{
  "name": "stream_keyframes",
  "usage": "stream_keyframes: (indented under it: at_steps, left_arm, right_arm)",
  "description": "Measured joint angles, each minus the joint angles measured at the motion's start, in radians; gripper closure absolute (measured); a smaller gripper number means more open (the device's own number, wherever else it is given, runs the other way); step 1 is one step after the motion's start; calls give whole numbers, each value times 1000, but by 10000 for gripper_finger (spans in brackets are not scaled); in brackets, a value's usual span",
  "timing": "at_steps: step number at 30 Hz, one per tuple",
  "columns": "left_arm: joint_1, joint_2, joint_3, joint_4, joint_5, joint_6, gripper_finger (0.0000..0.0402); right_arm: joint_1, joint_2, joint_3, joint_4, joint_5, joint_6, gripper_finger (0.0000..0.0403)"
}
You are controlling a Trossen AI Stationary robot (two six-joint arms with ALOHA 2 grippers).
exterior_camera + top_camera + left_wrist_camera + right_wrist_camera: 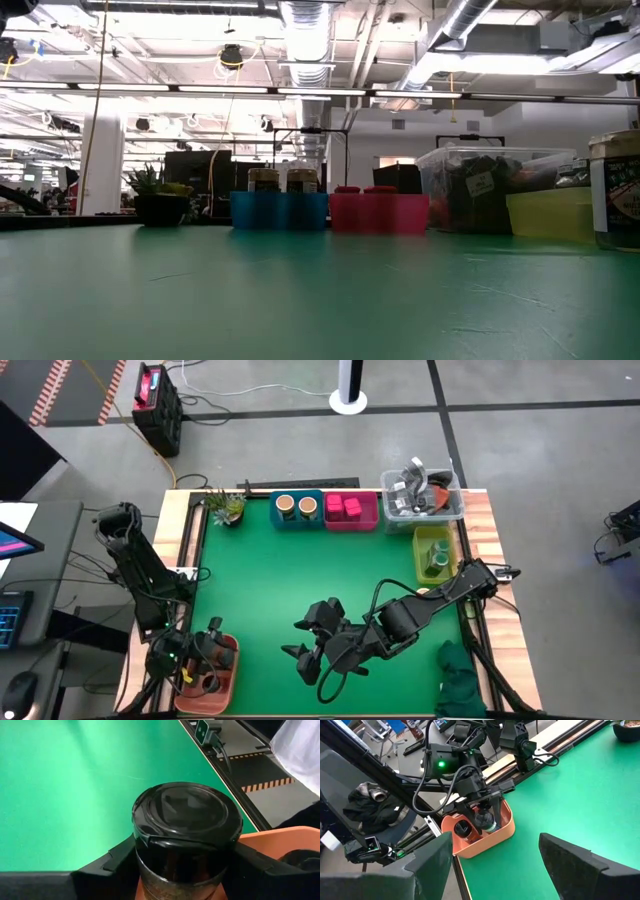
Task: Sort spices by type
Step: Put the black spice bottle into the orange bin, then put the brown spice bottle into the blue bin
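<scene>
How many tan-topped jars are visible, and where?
3. Two tan-topped jars stand side by side in the blue bin at the table's far edge, and a third stands on the mat by the yellow bin. The third is mostly hidden under the right arm in the high view.

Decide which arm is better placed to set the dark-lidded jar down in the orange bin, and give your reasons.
The left. Its hand is shut on the dark-lidded jar right over the orange bin. The right hand is open and empty above the green mat, apart from the bin.
</scene>
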Motion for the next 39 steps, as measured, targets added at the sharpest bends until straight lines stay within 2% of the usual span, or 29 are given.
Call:
stream_keyframes:
  at_steps: [6, 14, 23, 26, 33, 39]
  left_arm:
    - [0, 0, 0, -1, 13, 7, 181]
    - [5, -1, 3, -13, 52, 8, 158]
    - [5, -1, 16, -23, 53, 21, 158]
    - [5, -8, 42, -73, 59, 28, 158]
    - [5, -81, 139, -311, 65, -56, 159]
    - [18, -156, 209, -366, 64, -95, 159]
  right_arm:
    - [0, 0, 0, 0, 0, 0, 81]
    - [0, 0, 0, 0, -2, 0, 81]
    - [0, 0, 0, 0, -9, 0, 81]
    - [-3, -1, 0, -22, -22, 24, 81]
    - [-11, -8, 10, -269, -52, 188, 81]
    - [-24, -10, 23, -614, -154, 385, 81]
